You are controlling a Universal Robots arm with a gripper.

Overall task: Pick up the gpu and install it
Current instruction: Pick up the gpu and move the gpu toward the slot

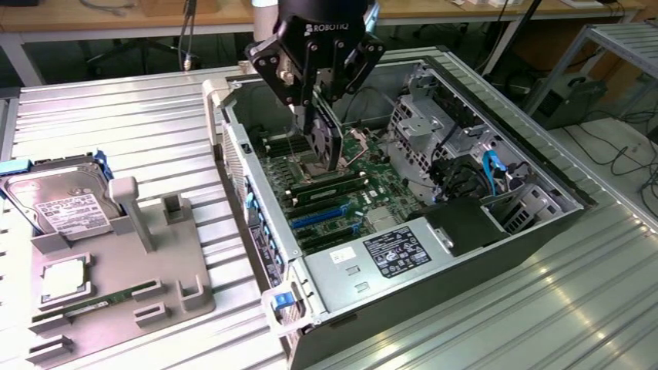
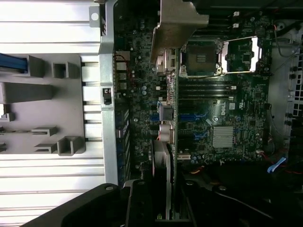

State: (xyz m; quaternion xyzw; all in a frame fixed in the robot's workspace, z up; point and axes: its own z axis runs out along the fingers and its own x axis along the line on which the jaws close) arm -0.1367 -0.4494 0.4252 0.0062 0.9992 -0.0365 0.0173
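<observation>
ROBOTIQ in white capitals on the black body of the gripper (image 1: 311,108), that's the clearest writing out there! On the power supply at the near end of the computer case (image 1: 535,166) there's a black label (image 1: 396,248) with white print, too fine to read, and the same goes for the white label on the hard drive (image 1: 62,204) standing in the grey holder (image 1: 154,285) at the exterior view's left. A slim green memory stick (image 1: 103,301) lies in that holder too, well apart from the action. Now the arm: it drops in from the exterior view's top, wrist straight, gripper pointing down into the open case. The fingers are clamped on the gpu (image 1: 327,146), gripping it from both faces, and the card hangs on edge below them, upright, over the motherboard (image 1: 350,193). Its lower end shows in front of the processor socket in the exterior view; whether it touches the board I can't tell. From the wrist view the gpu (image 2: 163,158) is seen edge-on, running away from the gripper (image 2: 168,208), with its silver bracket at the far end beside the socket (image 2: 201,59).
</observation>
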